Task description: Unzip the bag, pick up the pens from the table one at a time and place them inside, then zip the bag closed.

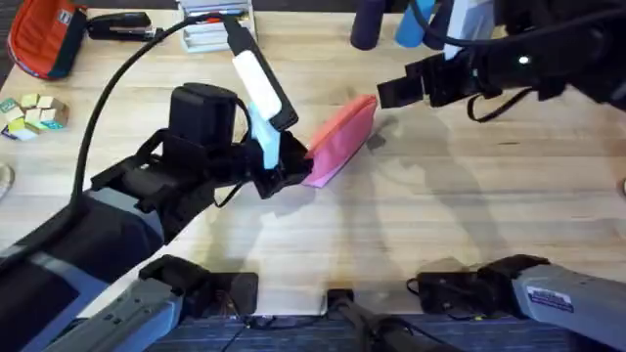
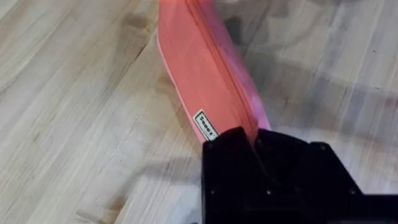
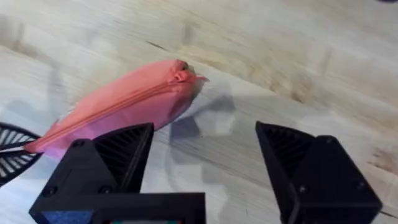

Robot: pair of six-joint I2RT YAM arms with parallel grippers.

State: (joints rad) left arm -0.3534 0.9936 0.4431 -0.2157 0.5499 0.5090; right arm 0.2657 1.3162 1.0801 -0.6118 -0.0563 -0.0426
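Bag: the salmon-pink bag lies slantwise at the middle of the wooden surface, its zipper drawn closed along the top.
Left tool: the left tool is clenched on the bag's near end, beside a small white label.
Right tool: the right tool hangs above the far end of the bag, fingers spread, grasping nothing.

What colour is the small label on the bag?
White with dark lettering, on the salmon-pink bag; the label shows best in the left wrist view.
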